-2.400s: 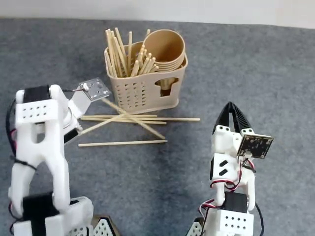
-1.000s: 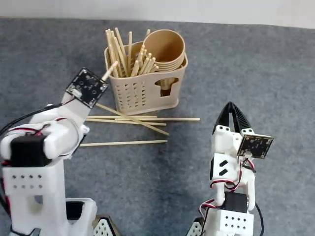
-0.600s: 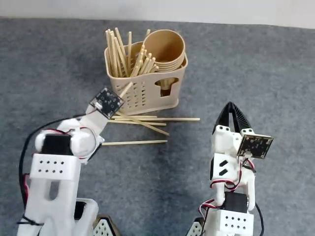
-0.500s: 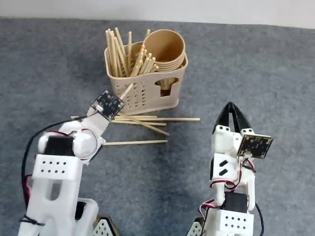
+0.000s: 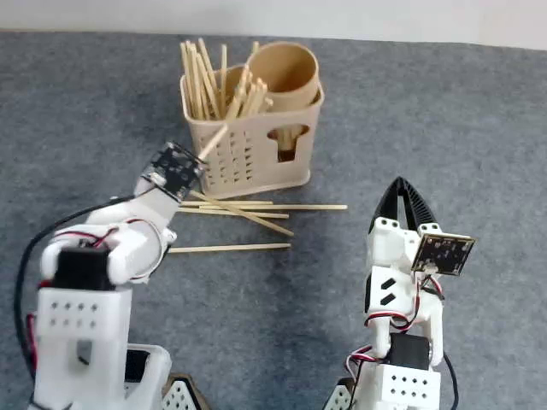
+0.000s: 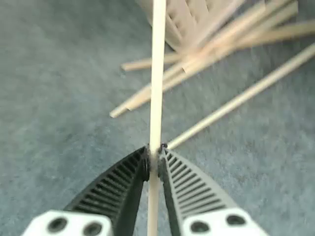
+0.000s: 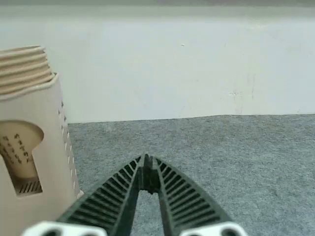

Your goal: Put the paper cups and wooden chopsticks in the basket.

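1. High view: the left gripper (image 5: 195, 161) is pinching a chopstick (image 5: 214, 142) by the basket (image 5: 256, 158) wall. It likely needs lifting over the rim. The cups (image 5: 286, 73) are sitting inside.
2. Left wrist view: the left gripper (image 6: 153, 150) is clamping the chopstick (image 6: 157, 73), and loose chopsticks (image 6: 236, 96) are lying beyond.
3. Right wrist view: the right gripper (image 7: 147, 181) is idling, pressed together, near the basket (image 7: 42, 152).

The bench (image 5: 479, 128) has a grey, felt-like surface with a fine, even texture, and it spreads across the whole scene. At its far edge a plain pale wall (image 5: 385, 17) rises, meeting the grey in a straight line from left to right.
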